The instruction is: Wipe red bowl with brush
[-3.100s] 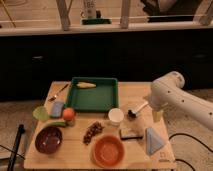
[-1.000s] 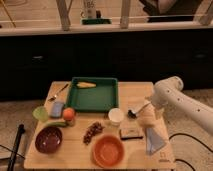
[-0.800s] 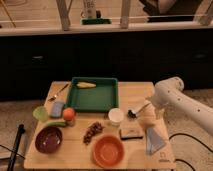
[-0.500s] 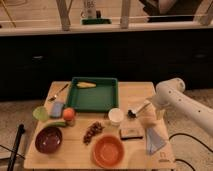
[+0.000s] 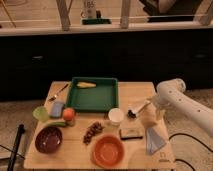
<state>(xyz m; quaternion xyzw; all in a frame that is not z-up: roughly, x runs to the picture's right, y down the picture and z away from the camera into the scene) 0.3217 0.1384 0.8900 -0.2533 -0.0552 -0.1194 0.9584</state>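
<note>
As I am judging it, the wiping is not yet starting. The red bowl [image 5: 108, 151] is sitting at the front edge of the worktop [image 5: 141, 91], near its middle, with nothing touching it. The brush [image 5: 136, 111] is lying behind it and to its right, well apart, with its dark head pointing left and its pale handle running toward the claw [image 5: 149, 108]. The claw is hovering over the right part of the worktop and appears to be open beside the end of the brush's handle. The pick-up is therefore looking not yet done; carrying the brush to the bowl and sweeping its inside are looking like the steps after it. Counting from the left, I am seeing:

- one green cup [image 5: 41, 113]
- one maroon bowl [image 5: 48, 139]
- one blue sponge [image 5: 56, 107]
- one fork [image 5: 59, 92]
- one orange [image 5: 69, 113]
- one green tray [image 5: 95, 99] holding one yellow item [image 5: 86, 84]
- one dark cluster [image 5: 92, 132]
- one red bowl, making two bowls in all
- one white cup [image 5: 115, 116]
- one pale-topped block [image 5: 131, 133]
- one brush
- one claw
- one blue cloth [image 5: 154, 140]
</note>
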